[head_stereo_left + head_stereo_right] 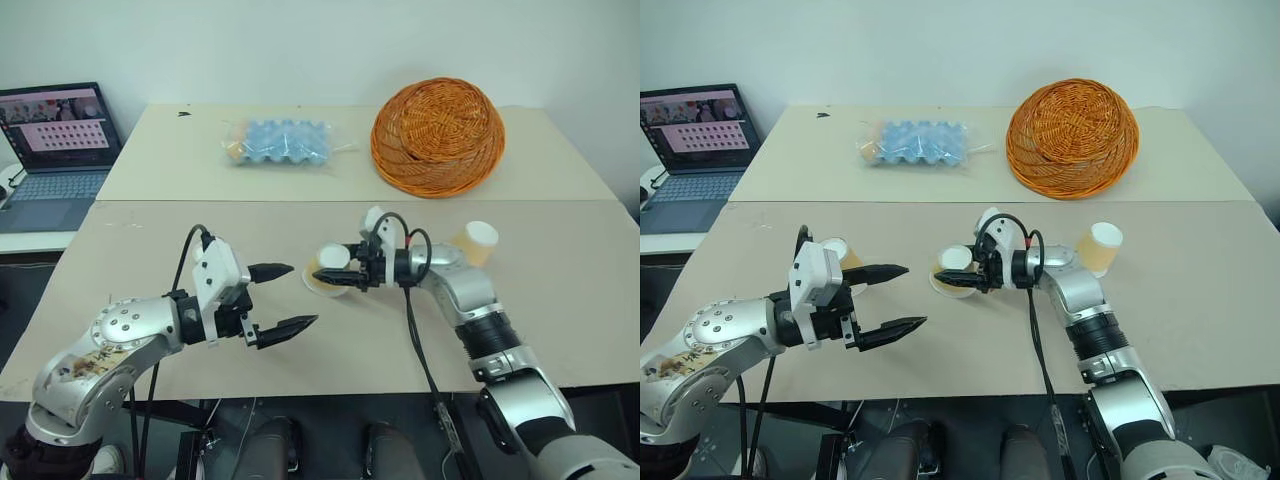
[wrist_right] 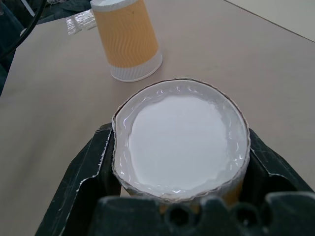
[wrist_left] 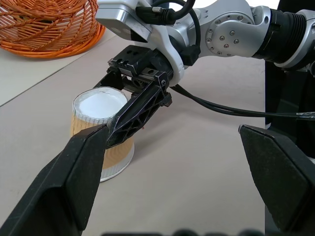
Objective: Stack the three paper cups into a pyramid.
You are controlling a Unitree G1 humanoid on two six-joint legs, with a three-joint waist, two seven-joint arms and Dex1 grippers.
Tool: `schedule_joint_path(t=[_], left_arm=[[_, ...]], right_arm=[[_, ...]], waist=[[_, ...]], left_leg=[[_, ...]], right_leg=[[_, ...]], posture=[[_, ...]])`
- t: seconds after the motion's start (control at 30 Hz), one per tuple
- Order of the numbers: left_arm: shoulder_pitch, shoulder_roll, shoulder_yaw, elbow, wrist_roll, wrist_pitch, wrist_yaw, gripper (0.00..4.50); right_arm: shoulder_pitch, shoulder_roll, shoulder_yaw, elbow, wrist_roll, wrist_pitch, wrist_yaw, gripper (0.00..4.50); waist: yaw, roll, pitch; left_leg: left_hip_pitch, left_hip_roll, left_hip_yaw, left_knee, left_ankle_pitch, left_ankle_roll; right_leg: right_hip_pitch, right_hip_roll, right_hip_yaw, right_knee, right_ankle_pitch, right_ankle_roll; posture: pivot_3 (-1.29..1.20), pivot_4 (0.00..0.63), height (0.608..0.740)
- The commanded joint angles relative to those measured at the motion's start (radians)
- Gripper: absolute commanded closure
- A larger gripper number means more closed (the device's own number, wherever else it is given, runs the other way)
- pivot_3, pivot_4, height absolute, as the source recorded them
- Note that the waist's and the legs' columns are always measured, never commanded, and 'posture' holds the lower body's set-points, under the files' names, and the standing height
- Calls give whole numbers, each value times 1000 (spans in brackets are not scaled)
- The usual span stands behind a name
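Beige table, right hand clamping cup, left hand spread (empty), basket behind.

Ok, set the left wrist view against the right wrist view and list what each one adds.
Left wrist view adds the orange woven wicker basket and the open left gripper. Right wrist view adds a second tan-orange paper cup, upside down, standing free on the beige table. Both: the upside-down tan-orange paper cup with white base, clamped in the right gripper.
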Motion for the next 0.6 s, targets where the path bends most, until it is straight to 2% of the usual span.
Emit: schedule_joint_path(t=[0.03, 0.1, 0.13, 0.2, 0.6], left_arm=[[-21, -3, 6, -18, -20, 0, 2, 0], [-24, -2, 4, -17, -19, -1, 4, 0], [-26, -2, 3, -17, -22, 0, 5, 0], [-27, -2, 3, -17, -25, 1, 7, 0], [-47, -5, -11, -8, -31, 6, 12, 0]], right_arm=[[-31, 12, -21, 13, -7, -36, 5, 1886], [-32, 13, -24, 16, -9, -38, 7, 928], [-33, 14, -26, 17, -10, -40, 6, 801], [-34, 15, -29, 18, -12, -42, 6, 29], [-18, -38, -56, -7, -22, -47, 23, 29]], waist=[[-2, 0, 0], [-4, 0, 0], [-4, 0, 0], [-4, 0, 0], [-4, 0, 0]], left_leg=[[0, 0, 0, 0, 0, 0], [0, 0, 0, 0, 0, 0], [0, 0, 0, 0, 0, 0], [0, 0, 0, 0, 0, 0], [0, 0, 0, 0, 0, 0]], right_leg=[[0, 0, 0, 0, 0, 0], [0, 0, 0, 0, 0, 0], [0, 0, 0, 0, 0, 0], [0, 0, 0, 0, 0, 0], [0, 0, 0, 0, 0, 0]], posture=[[0, 150, 726], [0, 150, 726], [0, 150, 726], [0, 150, 726], [0, 150, 726]])
